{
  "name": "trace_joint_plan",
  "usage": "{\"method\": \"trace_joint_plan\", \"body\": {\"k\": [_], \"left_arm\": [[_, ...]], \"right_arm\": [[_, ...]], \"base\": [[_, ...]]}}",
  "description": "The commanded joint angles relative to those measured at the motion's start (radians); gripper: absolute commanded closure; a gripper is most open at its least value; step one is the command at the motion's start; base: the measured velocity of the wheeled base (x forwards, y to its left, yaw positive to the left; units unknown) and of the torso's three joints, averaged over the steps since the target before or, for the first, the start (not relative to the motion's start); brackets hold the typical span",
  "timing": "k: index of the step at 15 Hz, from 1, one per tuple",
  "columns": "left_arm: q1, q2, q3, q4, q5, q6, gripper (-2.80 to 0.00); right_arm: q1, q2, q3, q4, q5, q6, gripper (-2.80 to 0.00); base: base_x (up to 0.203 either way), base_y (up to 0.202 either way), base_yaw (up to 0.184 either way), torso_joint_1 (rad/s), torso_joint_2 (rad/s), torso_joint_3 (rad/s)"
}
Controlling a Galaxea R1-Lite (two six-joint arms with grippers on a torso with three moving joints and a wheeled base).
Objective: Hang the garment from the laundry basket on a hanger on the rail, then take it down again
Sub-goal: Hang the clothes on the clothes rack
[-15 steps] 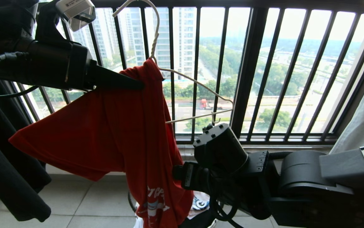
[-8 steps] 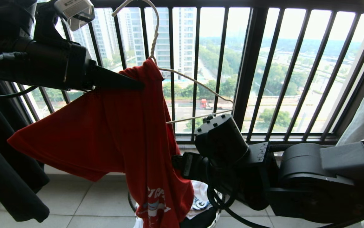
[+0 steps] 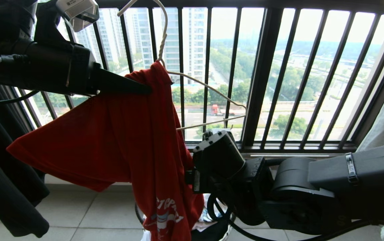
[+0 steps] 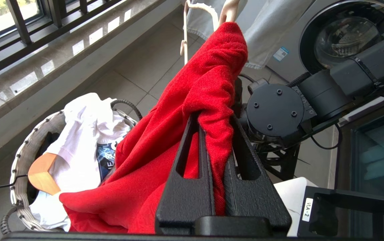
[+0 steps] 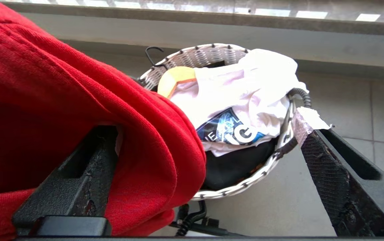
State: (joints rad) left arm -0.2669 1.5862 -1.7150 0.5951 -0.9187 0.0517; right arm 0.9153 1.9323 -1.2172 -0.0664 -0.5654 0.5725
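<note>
We see the left gripper (image 4: 213,134) pinching a fold of the red garment (image 3: 125,134), which hangs half over the white hanger (image 3: 208,88); the right gripper's (image 5: 208,160) jaws stand spread beside the cloth, above the laundry basket (image 5: 195,57).

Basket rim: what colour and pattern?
Laundry basket rim: white weave with dark dots. Right wrist view shows it best.

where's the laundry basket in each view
Head view: basket at the bottom edge, mostly hidden behind the red shirt and right arm.
Left wrist view: basket low on the left, beside the shirt.
Right wrist view: basket in the centre.
Shared landmark: the white shirt with a blue print lying in it.
</note>
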Motion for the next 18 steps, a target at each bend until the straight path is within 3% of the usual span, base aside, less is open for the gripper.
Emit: {"method": "trace_joint_plan", "body": {"k": [1,4,12,13,18], "left_arm": [[0.002,0.012,-0.006,0.003,-0.002,0.0,0.0],[0.033,0.008,-0.011,0.001,-0.002,0.0,0.0],[0.052,-0.006,-0.003,-0.04,-0.002,-0.032,0.0],[0.052,-0.006,-0.003,-0.04,-0.002,-0.032,0.0],[0.052,-0.018,0.006,-0.038,-0.005,-0.033,0.0]], "right_arm": [[-0.001,-0.062,0.032,-0.001,-0.052,-0.065,-2.8],[-0.007,-0.075,0.065,0.0,-0.129,-0.134,-2.8],[-0.094,-0.054,0.062,0.024,-0.13,-0.187,-2.8],[-0.099,-0.049,0.059,0.019,-0.13,-0.187,0.0],[-0.15,-0.061,0.042,-0.011,-0.111,-0.187,0.0]], "base": [[0.0,0.0,0.0,0.0,0.0,0.0],[0.0,0.0,0.0,0.0,0.0,0.0],[0.0,0.0,0.0,0.0,0.0,0.0],[0.0,0.0,0.0,0.0,0.0,0.0],[0.0,0.0,0.0,0.0,0.0,0.0]]}}
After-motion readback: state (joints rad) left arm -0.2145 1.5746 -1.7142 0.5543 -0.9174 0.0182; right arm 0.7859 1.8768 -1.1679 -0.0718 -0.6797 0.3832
